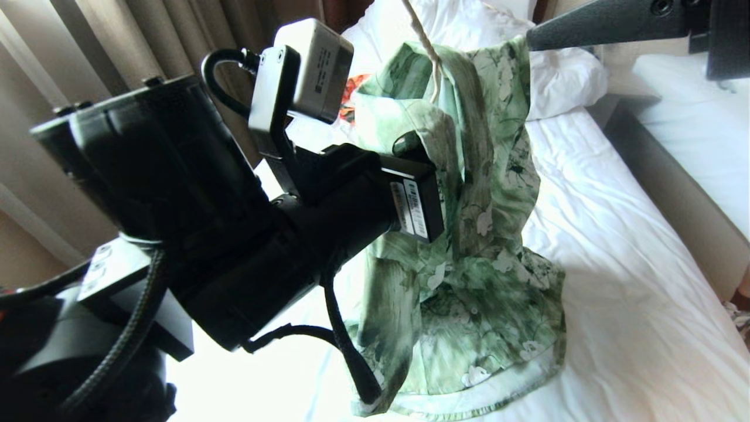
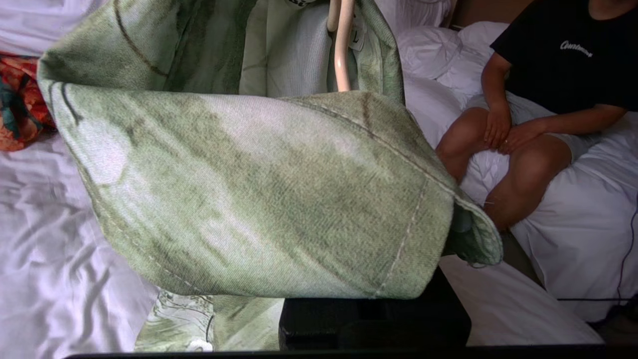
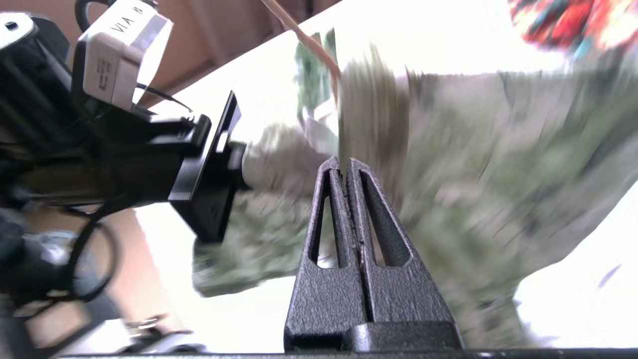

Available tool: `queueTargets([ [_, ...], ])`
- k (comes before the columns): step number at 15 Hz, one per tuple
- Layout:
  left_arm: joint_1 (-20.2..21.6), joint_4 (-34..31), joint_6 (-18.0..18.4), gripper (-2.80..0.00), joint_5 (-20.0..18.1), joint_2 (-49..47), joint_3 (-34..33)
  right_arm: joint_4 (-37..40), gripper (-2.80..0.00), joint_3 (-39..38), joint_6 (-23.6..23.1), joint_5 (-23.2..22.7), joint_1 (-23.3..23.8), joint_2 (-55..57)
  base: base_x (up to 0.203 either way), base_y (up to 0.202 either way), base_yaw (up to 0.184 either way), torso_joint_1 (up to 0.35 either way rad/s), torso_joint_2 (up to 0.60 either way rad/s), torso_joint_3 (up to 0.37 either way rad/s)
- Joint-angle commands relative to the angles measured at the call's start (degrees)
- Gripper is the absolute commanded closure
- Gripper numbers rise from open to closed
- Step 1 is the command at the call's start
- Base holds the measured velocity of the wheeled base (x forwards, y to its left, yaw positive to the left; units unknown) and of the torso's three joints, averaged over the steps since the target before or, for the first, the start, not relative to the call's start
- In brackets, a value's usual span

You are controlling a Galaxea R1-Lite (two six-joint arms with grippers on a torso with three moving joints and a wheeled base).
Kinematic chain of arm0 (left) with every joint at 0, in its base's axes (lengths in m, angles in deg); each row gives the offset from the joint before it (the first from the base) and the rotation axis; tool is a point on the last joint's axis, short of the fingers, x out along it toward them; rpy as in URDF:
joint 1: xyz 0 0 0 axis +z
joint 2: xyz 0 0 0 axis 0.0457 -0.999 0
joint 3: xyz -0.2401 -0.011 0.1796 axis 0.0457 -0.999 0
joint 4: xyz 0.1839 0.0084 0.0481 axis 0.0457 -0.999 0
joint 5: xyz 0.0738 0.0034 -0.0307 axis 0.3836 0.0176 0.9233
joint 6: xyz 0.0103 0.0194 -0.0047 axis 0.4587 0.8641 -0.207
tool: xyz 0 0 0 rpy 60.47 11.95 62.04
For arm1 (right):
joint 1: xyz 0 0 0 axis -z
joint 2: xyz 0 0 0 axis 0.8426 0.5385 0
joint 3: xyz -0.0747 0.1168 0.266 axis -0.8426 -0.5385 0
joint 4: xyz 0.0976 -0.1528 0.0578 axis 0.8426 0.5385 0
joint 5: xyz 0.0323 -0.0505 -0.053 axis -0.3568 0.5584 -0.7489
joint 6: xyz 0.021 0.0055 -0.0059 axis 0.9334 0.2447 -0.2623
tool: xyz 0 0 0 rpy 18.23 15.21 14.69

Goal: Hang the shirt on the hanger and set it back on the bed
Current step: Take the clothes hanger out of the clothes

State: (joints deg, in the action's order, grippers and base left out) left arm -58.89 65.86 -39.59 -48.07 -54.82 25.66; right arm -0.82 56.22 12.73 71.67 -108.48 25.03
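above the bed (image 1: 615, 281) our left claw (image 1: 410, 143) pinches the shirt (image 1: 486, 264), lifted with its hem on the sheet. the hanger (image 2: 343, 50) sits in the collar. beyond, our right claw (image 3: 345, 164) is closed on the shirt's edge.

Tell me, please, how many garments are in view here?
2: the shirt hangs over the bed, draped on the hanger; an orange patterned garment lies on the sheet behind it. Others may be hidden.
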Motion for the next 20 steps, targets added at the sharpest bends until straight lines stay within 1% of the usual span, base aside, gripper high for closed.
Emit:
queueTargets([
  [1,-0.2,-0.1,-0.1,0.0,0.1,0.5,0.0,-0.1,0.0,-0.1,-1.6,0.2,-0.6,1.0,0.0,0.0,0.0,0.0,0.0,0.0],
  [3,-0.2,-0.1,-0.2,0.0,0.1,0.4,0.3,-1.1,0.0,-0.1,-3.4,0.3,-0.6,1.3,0.0,0.0,0.0,0.0,0.0,0.0],
  [4,-0.4,-0.2,-0.2,0.0,0.0,0.6,0.3,-1.9,-2.8,0.0,-4.1,1.6,-0.6,2.2,0.0,0.0,0.0,0.0,0.0,0.0],
  [6,-0.8,-0.1,-0.2,0.0,0.0,0.6,0.4,-4.7,-2.8,-0.1,-5.7,3.9,-0.4,4.2,0.0,0.0,0.0,0.0,0.0,0.0],
  [8,-1.1,-0.2,-0.2,0.0,0.0,0.7,0.3,-8.0,-2.8,0.0,-8.5,4.1,-0.6,5.9,0.0,0.0,0.0,0.0,0.0,0.0],
  [11,-1.1,-0.3,-0.2,0.0,-0.1,0.5,0.6,-13.9,-2.8,-0.1,-9.9,4.2,-0.5,8.5,0.0,0.0,0.0,0.0,0.0,0.0],
  [16,-0.8,-0.2,-0.2,0.0,-0.1,0.4,0.5,-20.6,-2.8,0.0,-13.7,3.9,-0.6,12.3,0.0,0.0,0.0,0.0,0.0,0.0],
  [17,-0.9,-0.2,-0.2,0.0,-0.1,0.6,0.5,-20.7,-1.63,0.1,-13.9,3.9,-0.6,12.4,0.0,0.0,0.0,0.0,0.0,0.0],
  [18,-0.9,-0.2,-0.2,0.0,-0.1,0.7,0.5,-20.8,0.0,0.2,-14.4,3.6,-0.7,12.5,0.0,0.0,0.0,0.0,0.0,0.0],
  [20,-0.9,-0.2,-0.2,0.0,-0.1,0.7,0.4,-21.5,0.0,0.2,-14.4,3.5,-0.7,12.9,0.0,0.0,0.0,0.0,0.0,0.0],
])
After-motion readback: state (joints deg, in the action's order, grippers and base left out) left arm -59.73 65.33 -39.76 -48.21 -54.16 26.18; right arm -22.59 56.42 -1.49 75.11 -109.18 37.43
